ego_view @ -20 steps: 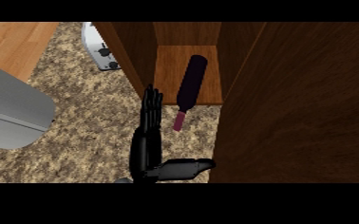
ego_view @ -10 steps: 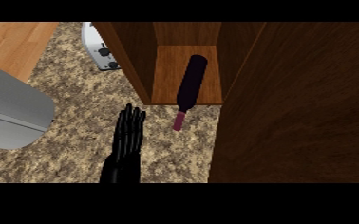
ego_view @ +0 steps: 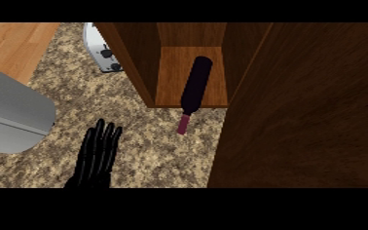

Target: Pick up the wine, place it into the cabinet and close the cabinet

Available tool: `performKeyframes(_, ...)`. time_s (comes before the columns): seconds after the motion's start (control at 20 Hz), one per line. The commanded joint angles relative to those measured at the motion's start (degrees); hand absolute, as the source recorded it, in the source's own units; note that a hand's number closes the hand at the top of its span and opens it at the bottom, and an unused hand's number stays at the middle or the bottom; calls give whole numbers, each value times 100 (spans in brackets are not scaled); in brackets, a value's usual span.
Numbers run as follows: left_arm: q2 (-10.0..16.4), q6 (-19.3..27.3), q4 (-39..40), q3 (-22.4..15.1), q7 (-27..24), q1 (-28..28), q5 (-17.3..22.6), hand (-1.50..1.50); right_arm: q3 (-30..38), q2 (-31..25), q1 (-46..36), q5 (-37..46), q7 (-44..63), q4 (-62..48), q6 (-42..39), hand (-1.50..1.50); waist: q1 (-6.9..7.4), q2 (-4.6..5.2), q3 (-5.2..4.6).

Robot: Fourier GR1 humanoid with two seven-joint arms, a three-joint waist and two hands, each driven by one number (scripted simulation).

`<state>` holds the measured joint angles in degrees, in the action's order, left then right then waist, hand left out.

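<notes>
The fingers (ego_view: 108,136) of the left hand (ego_view: 95,163) are straight and close together, pointing toward the far side, and they hold nothing; the hand comes in from the near edge at the left, over the speckled counter (ego_view: 151,151); whether it touches the surface cannot be told.

To the right of the fingers lies a bare strip of counter; it runs up to the near edge of the cabinet (ego_view: 137,63) and, at the right, to the edge of the cabinet's door (ego_view: 295,112). The door stands open and fills the right side from far to near as a tall dark wooden face; it closes off the room for moving on that side.

The wine (ego_view: 195,85) lies on its side on the cabinet's floor, slightly slanted; the dark body is inside, between the two side walls and nearer the right one; the maroon neck sticks out past the floor's near edge over the counter, pointing near and a little left. The hand is well apart from it, to the near left.

Left of the cabinet's left wall, at the far side, sits a white toaster (ego_view: 104,53), just beside that wall; a large grey object (ego_view: 22,117) takes up the left edge, near the hand; a light wooden surface (ego_view: 25,41) shows in the far left corner.
</notes>
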<state>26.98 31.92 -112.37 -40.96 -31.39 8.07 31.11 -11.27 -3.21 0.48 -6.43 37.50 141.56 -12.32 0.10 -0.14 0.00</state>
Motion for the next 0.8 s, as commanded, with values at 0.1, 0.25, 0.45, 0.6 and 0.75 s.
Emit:
performKeyframes(0.1,364,-190,-447,411,103,336,176,-150,-644,246,650,-730,460,558,1,150,-16,-10,2)
performKeyframes(0.25,657,-678,-377,1022,-91,600,561,-150,-629,315,236,-829,802,335,151,150,38,7,-4)
performKeyframes(0.45,854,-782,-577,1565,-23,684,789,-150,-1433,321,930,-702,832,775,194,150,-25,-13,-1)
performKeyframes(0.6,1000,-1054,-910,1627,-208,1251,868,-150,-1955,231,645,-329,655,519,-166,150,53,-21,-2)
performKeyframes(0.75,1033,-1482,-501,2201,-267,1294,1256,-150,-2395,321,378,-171,926,649,-46,150,34,-10,-8)
